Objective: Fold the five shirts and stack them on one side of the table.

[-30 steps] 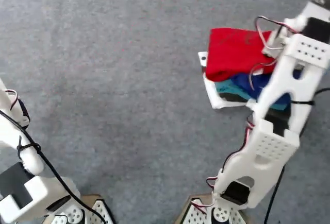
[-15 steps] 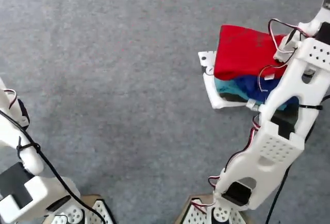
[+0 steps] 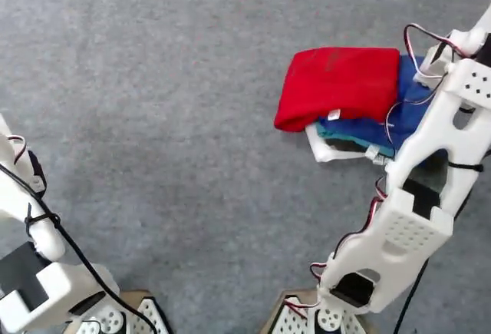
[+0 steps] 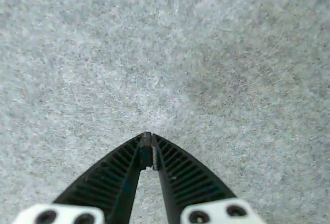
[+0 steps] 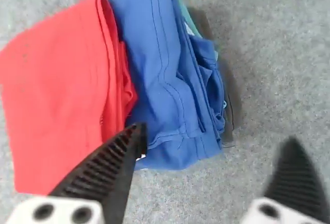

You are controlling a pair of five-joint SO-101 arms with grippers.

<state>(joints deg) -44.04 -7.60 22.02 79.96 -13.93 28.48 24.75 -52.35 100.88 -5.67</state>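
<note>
A folded red shirt (image 3: 337, 84) lies on top of a stack at the table's right side, overhanging it to the left. Under it are a blue shirt (image 3: 410, 104), a teal one (image 3: 337, 129) and a white one (image 3: 321, 150). In the right wrist view the red shirt (image 5: 56, 95) lies beside the blue shirt (image 5: 165, 80), and my right gripper (image 5: 206, 157) hangs open above the stack's edge, holding nothing. The right arm (image 3: 430, 157) stands over the stack's right end. My left gripper (image 4: 148, 152) is shut and empty over bare grey carpet.
Grey carpet (image 3: 153, 104) covers the whole table. The left arm (image 3: 38, 272) sits folded at the near left corner. Both arm bases stand at the near edge.
The right arm pulled back to the right. The red shirt, earlier bunched by the arm, now lies spread flat and reaches farther left over the stack. The left arm stayed still.
</note>
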